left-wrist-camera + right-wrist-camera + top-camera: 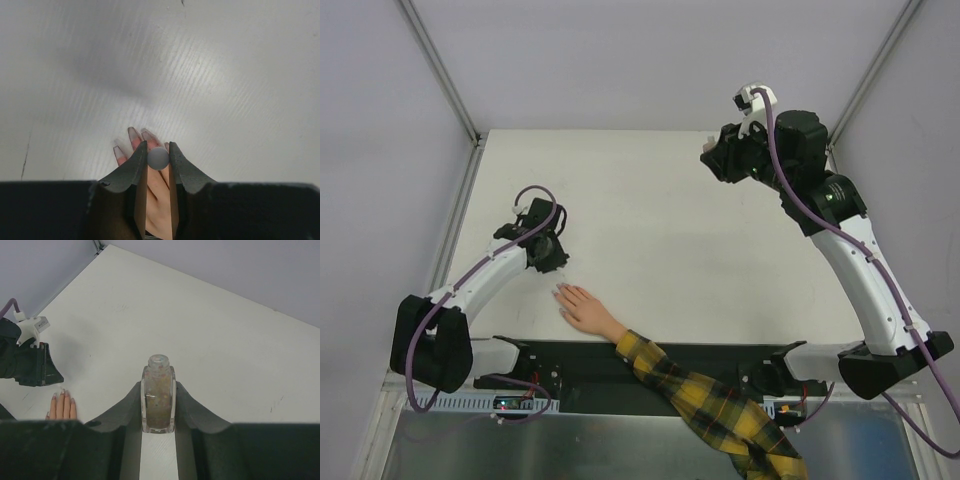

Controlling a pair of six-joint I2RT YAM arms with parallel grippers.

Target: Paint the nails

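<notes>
The flesh-coloured mannequin hand [584,311] lies flat on the white table near its front edge, with a yellow-and-dark plaid sleeve [710,400]. Its nails [133,133] are pale greyish and point toward the back left. My left gripper [158,144] hovers right over the fingers, shut on a small round grey brush cap [158,158] seen end-on; the brush tip is hidden. My right gripper [158,385] is raised at the back right [712,160], shut on an open glass polish bottle [158,400] with speckled contents.
A black strip [570,362] runs along the table's near edge between the arm bases. Grey walls and metal posts [440,70] close the table's left, right and back sides. The left gripper [30,365] and hand [62,407] show in the right wrist view.
</notes>
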